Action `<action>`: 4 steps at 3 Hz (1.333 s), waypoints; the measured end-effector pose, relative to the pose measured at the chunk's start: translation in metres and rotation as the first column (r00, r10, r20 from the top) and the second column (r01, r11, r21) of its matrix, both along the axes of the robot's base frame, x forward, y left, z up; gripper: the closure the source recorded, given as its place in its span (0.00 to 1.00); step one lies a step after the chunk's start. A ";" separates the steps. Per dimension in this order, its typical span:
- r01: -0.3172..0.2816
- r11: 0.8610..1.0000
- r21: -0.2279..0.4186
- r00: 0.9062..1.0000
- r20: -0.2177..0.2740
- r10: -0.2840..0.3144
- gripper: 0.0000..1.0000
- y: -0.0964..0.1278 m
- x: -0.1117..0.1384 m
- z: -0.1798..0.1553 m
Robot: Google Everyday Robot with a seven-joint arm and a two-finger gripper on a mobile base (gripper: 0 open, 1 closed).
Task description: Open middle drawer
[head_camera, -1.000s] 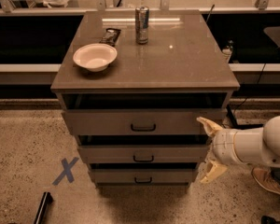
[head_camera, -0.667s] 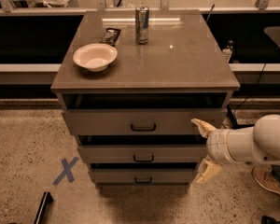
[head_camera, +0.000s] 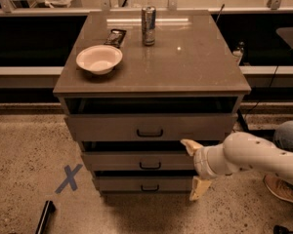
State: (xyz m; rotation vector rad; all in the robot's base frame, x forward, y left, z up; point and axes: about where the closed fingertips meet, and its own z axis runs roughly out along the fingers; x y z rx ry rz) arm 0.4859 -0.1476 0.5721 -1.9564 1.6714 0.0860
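The grey-brown cabinet (head_camera: 151, 57) has three drawers. The middle drawer (head_camera: 117, 161) has a wide low front with a small black bar handle (head_camera: 150, 166). My gripper (head_camera: 193, 169) is open in front of the right part of the middle drawer, to the right of the handle. One pale finger (head_camera: 190, 146) is at the drawer's top edge, the other (head_camera: 198, 188) is down by the lowest drawer (head_camera: 122, 183). My white arm (head_camera: 254, 157) comes in from the right. The top drawer (head_camera: 107, 127) stands out a little.
On the cabinet top are a white bowl (head_camera: 99, 58), a metal can (head_camera: 148, 25) and a dark flat packet (head_camera: 115, 37). A blue tape X (head_camera: 68, 178) marks the speckled floor at left. A black object (head_camera: 45, 217) lies at bottom left.
My gripper and arm have moved left, from the cabinet's right edge to in front of the middle drawer, closer to its handle. The drawers have not moved.
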 end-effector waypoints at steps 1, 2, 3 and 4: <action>0.095 0.995 0.011 0.995 -0.025 -0.094 0.00 -0.014 0.013 -0.037; 0.103 0.995 0.016 0.994 -0.029 -0.103 0.00 -0.015 0.013 -0.042; 0.073 0.997 -0.020 0.995 -0.065 -0.074 0.00 -0.005 0.016 -0.053; 0.049 0.995 -0.083 0.996 -0.066 -0.055 0.00 0.002 0.028 -0.099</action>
